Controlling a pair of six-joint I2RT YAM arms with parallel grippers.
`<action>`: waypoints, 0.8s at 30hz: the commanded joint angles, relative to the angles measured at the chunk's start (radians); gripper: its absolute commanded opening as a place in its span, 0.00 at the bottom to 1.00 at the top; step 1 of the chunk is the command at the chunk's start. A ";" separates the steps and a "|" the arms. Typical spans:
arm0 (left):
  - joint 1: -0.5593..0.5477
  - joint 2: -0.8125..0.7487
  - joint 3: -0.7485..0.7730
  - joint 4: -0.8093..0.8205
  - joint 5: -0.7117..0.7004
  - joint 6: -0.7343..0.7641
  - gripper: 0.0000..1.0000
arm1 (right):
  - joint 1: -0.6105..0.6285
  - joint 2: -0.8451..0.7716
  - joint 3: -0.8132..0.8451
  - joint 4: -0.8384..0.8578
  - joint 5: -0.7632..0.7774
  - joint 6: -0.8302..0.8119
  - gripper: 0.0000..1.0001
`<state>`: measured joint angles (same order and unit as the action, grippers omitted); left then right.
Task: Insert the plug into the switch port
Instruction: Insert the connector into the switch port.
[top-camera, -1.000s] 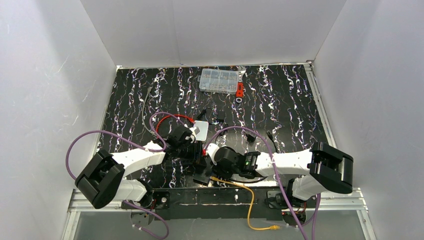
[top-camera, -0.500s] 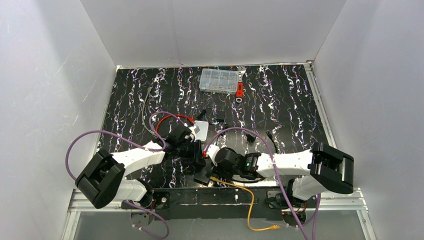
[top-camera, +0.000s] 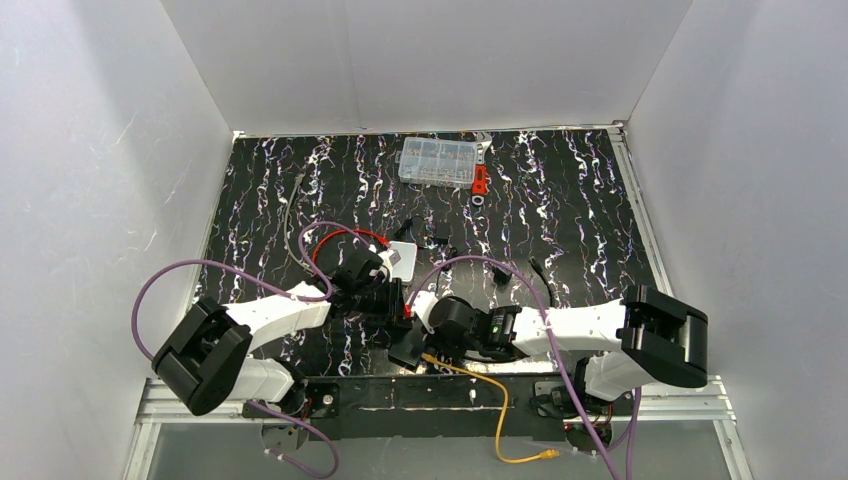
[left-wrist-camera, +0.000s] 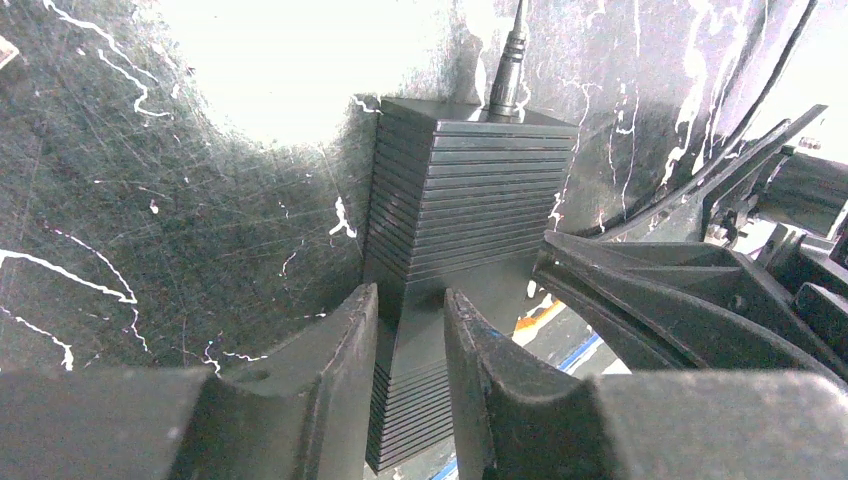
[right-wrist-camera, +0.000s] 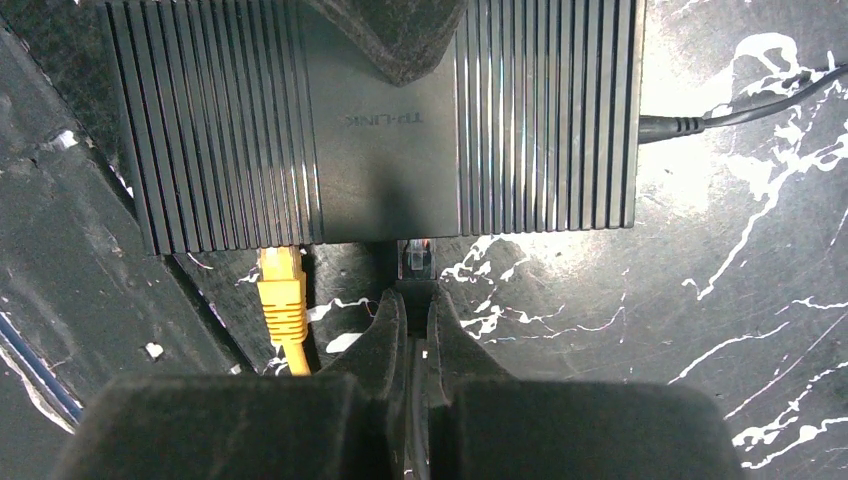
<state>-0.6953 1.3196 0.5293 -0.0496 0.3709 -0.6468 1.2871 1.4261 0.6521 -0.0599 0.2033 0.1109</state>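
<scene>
At lower centre of the worktop (top-camera: 580, 200), left jaws clamp the switch (right-wrist-camera: 370, 120); right jaws pinch the plug (right-wrist-camera: 416, 256) against its edge.

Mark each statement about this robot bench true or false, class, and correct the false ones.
1. A yellow cable meets the black box at its edge. True.
2. The right end effector is wide open. False: it is closed, with a clear plug at its tips.
3. The left end effector is far from the black box. False: its fingers straddle it.
4. A clear parts case lies at the table's far side. True.
5. The power lead enters beside the yellow cable. False: it enters another side.
</scene>
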 joint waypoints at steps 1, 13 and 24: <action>-0.019 0.021 -0.020 0.020 0.081 0.003 0.19 | 0.002 -0.016 0.082 0.153 0.044 -0.028 0.01; -0.032 0.030 -0.033 0.043 0.095 -0.005 0.15 | -0.022 -0.029 0.113 0.225 0.027 -0.051 0.01; -0.068 0.056 -0.044 0.114 0.109 -0.027 0.13 | -0.052 -0.037 0.143 0.291 -0.039 -0.107 0.01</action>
<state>-0.6967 1.3348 0.5167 0.0328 0.3736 -0.6483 1.2559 1.4261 0.6734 -0.0943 0.1866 0.0593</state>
